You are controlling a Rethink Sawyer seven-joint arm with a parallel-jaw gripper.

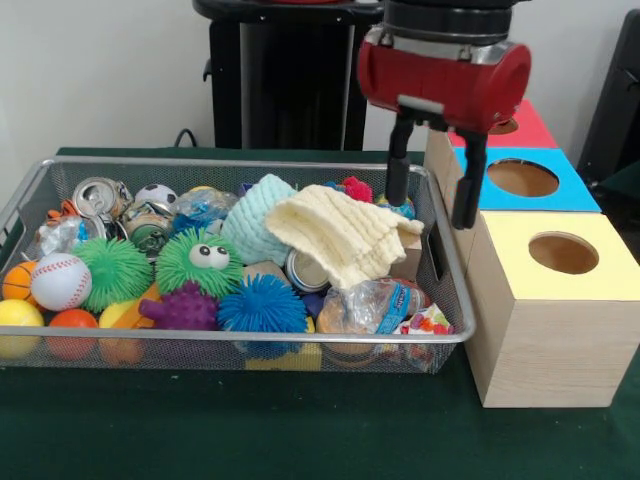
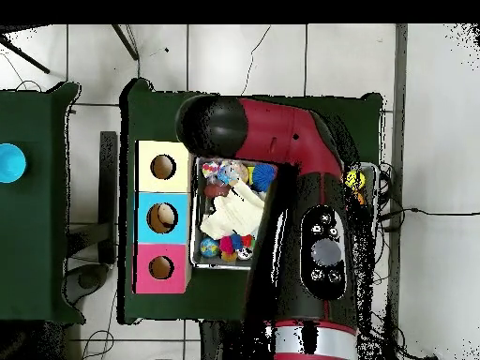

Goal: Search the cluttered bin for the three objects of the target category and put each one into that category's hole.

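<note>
**Gripper hanging open over the bin's corner by the boxes**

From my screen, I saw the arm (image 2: pixel 281 159) reaching across the table from the base, its red and black bulk covering much of the bin in the overhead view. In the front view the red wrist hung above the bin's corner nearest the boxes. The gripper (image 1: pixel 433 185) pointed straight down with its two black fingers (image 1: pixel 398 160) spread apart and nothing between them. One finger hung over the bin's inside edge, the other over the rim beside the yellow box.

The wire bin (image 1: pixel 250 338) sat on a dark green tablecloth (image 1: pixel 300 430). It was packed: a cream knitted cloth (image 1: pixel 340 235) lay on top near the gripper, partly over a mint knitted piece (image 1: pixel 255 215). Around them I saw a green spiky ball with eyes (image 1: pixel 200 260), a blue spiky ball (image 1: pixel 262 305), a purple one (image 1: pixel 185 307), a baseball (image 1: pixel 60 280), crushed cans (image 1: pixel 98 197) and crinkled plastic wrappers (image 1: pixel 375 305). I could not tell which were the target things.

Three wooden boxes stood in a row touching the bin's side, each with a round hole on top: yellow (image 1: pixel 560 255), blue (image 1: pixel 525 180) and red (image 1: pixel 515 125).

Overhead, the floor (image 2: pixel 431 141) was pale tile with cables trailing across it, and a second dark table (image 2: pixel 37 206) stood apart with a blue bowl (image 2: pixel 9 161) on it.
</note>
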